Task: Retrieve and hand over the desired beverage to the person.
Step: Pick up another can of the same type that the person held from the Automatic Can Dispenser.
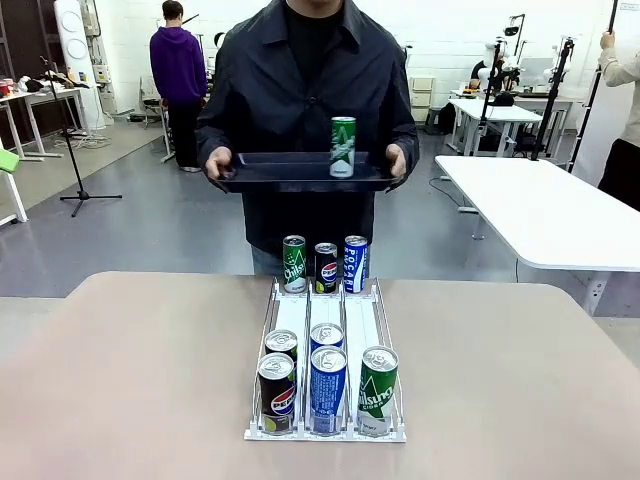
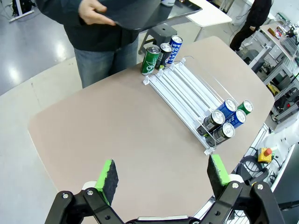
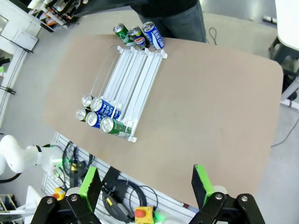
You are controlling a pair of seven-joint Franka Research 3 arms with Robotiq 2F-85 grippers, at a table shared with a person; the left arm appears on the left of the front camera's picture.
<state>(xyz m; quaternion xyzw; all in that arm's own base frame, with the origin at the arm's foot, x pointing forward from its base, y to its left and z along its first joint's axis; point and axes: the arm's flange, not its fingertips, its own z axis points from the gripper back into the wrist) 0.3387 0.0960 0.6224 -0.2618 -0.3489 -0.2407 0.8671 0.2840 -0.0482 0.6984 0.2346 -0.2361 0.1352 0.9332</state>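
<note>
On rack — eight cans, tray — one can

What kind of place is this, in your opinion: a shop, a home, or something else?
Probably a robotics lab or workshop, not a shop: there are plain white work tables, a tripod stand on a bare grey floor, and a red emergency-stop button.

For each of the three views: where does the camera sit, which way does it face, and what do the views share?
Front: on the robot's side of the table, facing the person holding a tray.
Left wrist: above the table, looking down past its open left pincer.
Right wrist: above too, past its open right pincer.
All share the can rack.
</note>
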